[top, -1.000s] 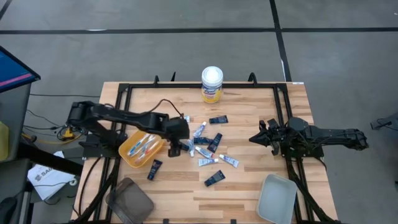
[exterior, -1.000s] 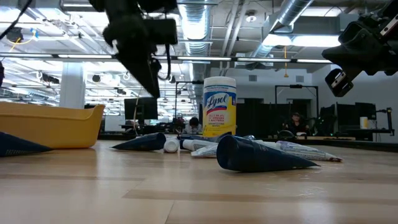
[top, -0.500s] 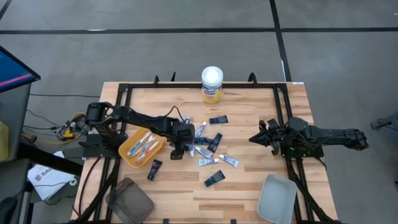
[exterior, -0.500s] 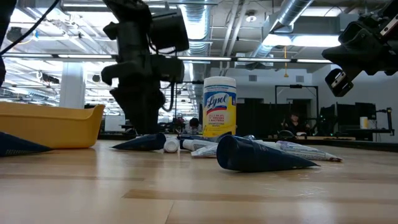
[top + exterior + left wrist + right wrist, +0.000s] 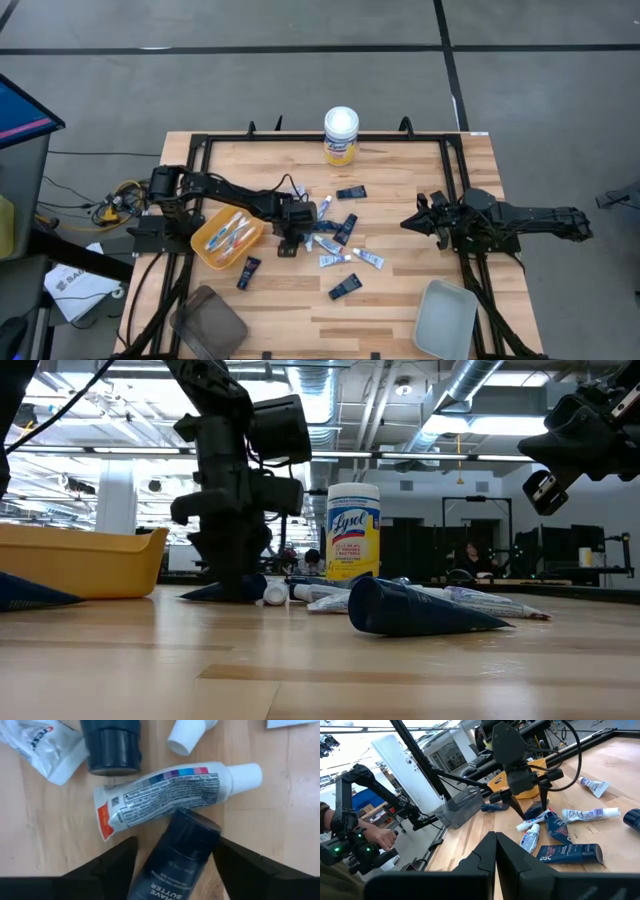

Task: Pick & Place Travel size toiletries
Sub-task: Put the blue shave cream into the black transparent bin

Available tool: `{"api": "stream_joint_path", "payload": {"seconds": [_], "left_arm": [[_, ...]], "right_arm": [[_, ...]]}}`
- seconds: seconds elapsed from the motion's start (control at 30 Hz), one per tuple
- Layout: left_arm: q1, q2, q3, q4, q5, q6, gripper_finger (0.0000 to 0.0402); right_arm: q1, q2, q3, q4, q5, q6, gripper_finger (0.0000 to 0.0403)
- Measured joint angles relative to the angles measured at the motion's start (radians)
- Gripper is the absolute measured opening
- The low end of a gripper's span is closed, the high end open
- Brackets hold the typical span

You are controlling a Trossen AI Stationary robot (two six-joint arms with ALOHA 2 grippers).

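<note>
Several travel size toiletries lie loose mid-table: white tubes [image 5: 335, 260] and dark navy tubes [image 5: 345, 287]. My left gripper [image 5: 175, 865] points down, low over the table at the pile's left end [image 5: 286, 243]. It is open, one finger on each side of a dark navy tube [image 5: 176, 852] that lies flat. That tube's cap rests against a white tube with a colour stripe [image 5: 175, 795]. I see no finger touching the navy tube. My right gripper [image 5: 495, 855] is shut on nothing and held level above the table's right side [image 5: 412, 222].
A yellow bin [image 5: 205, 250] holding toothbrushes sits left of my left gripper. A yellow canister with a white lid [image 5: 341, 135] stands at the far edge. A grey tray [image 5: 445, 318] and a dark bin [image 5: 208, 322] sit at the near edge. A person's hand [image 5: 377, 837] shows beyond the table.
My left gripper has come down from well above the table to just over it, beside the yellow bin, and now straddles the dark navy tube. The tubes have stayed where they were.
</note>
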Motion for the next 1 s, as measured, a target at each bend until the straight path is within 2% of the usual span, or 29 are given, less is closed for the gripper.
{"api": "stream_joint_path", "payload": {"seconds": [0.23,0.37,0.43,0.63,0.87,1.0], "left_arm": [[0.000,-0.006,-0.002,0.023,-0.040,-0.002,0.0153],[-0.007,-0.009,-0.002,0.031,-0.026,-0.009,0.0122],[-0.013,-0.023,-0.002,0.033,-0.023,-0.011,0.0120],[-0.020,-0.113,-0.002,0.039,-0.034,-0.061,0.0150],[-0.058,-0.330,-0.002,0.028,-0.030,-0.171,0.0127],[-0.119,-0.451,-0.002,0.012,-0.024,-0.253,0.0132]], "right_arm": [[0.000,0.000,0.000,0.000,0.000,0.000,0.0000],[0.000,0.000,0.000,0.000,0.000,0.000,0.0000],[0.000,0.000,0.000,0.000,0.000,0.000,0.0000],[0.000,0.000,0.000,0.000,0.000,0.000,0.0000],[0.000,0.000,0.000,0.000,0.000,0.000,0.0000],[0.000,0.000,0.000,0.000,0.000,0.000,0.0000]]}}
